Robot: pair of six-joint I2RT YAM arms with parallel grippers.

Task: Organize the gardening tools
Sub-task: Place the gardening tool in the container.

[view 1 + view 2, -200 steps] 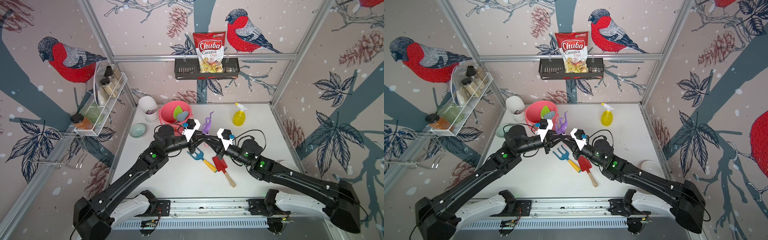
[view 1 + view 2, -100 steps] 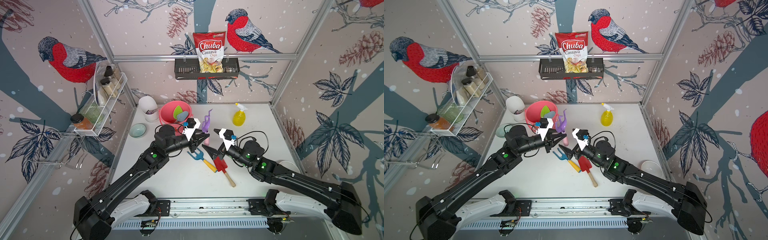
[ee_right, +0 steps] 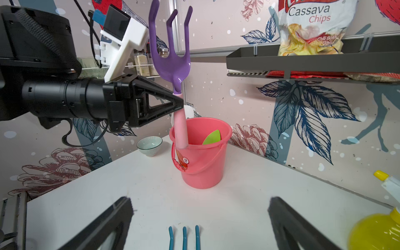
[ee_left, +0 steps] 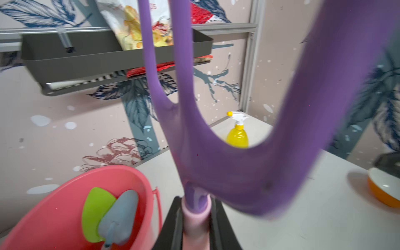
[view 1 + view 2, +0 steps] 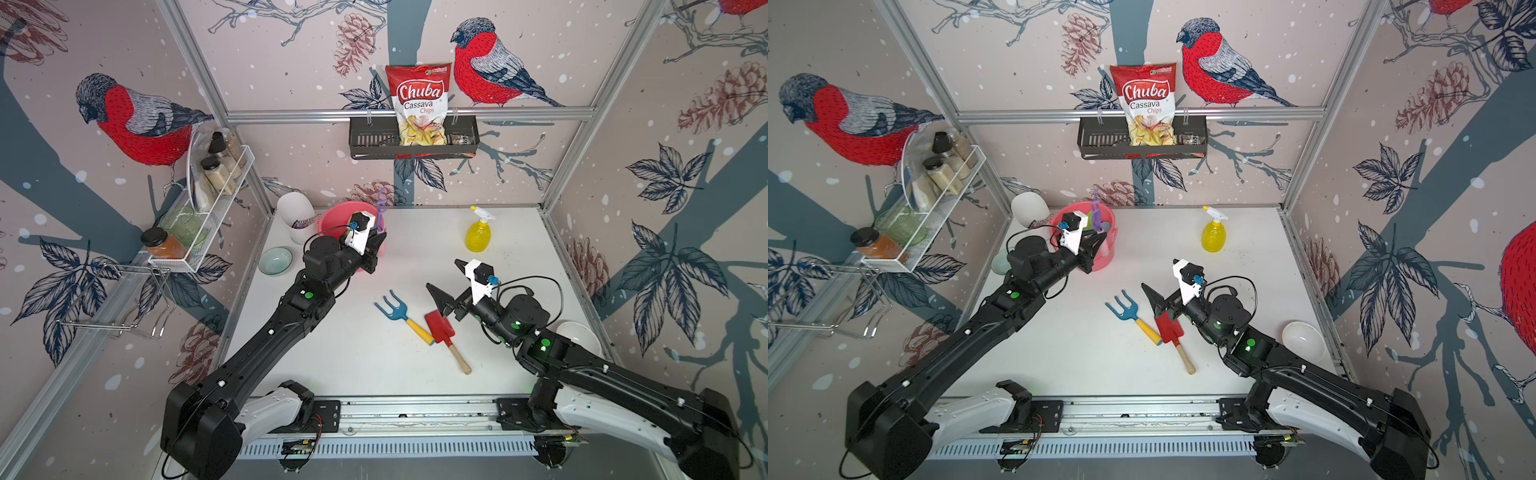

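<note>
My left gripper (image 5: 380,240) (image 4: 195,201) is shut on the pink handle of the purple-pink fork (image 5: 381,203) (image 3: 171,65). It holds the fork upright, tines up. The handle's lower end hangs at the rim of the pink bucket (image 5: 332,216) (image 3: 203,173). Inside the bucket stand a green trowel (image 4: 95,212) and a light-blue trowel (image 4: 121,216). My right gripper (image 5: 445,277) (image 3: 199,216) is open and empty, high above the blue-yellow fork (image 5: 395,311) and the red wooden-handled shovel (image 5: 440,328), which lie mid-table. The yellow spray bottle (image 5: 478,235) stands at the back right.
A white cup (image 5: 295,212) and a teal bowl (image 5: 275,261) sit left of the bucket. A white bowl (image 5: 579,338) lies by the right wall. A wire rack of jars (image 5: 208,195) hangs on the left wall, and a dark shelf with a chip bag (image 5: 413,137) on the back wall.
The right gripper opened, let go of the purple-pink fork and drew back to the right. The left gripper carried the fork back and left, up to the bucket.
</note>
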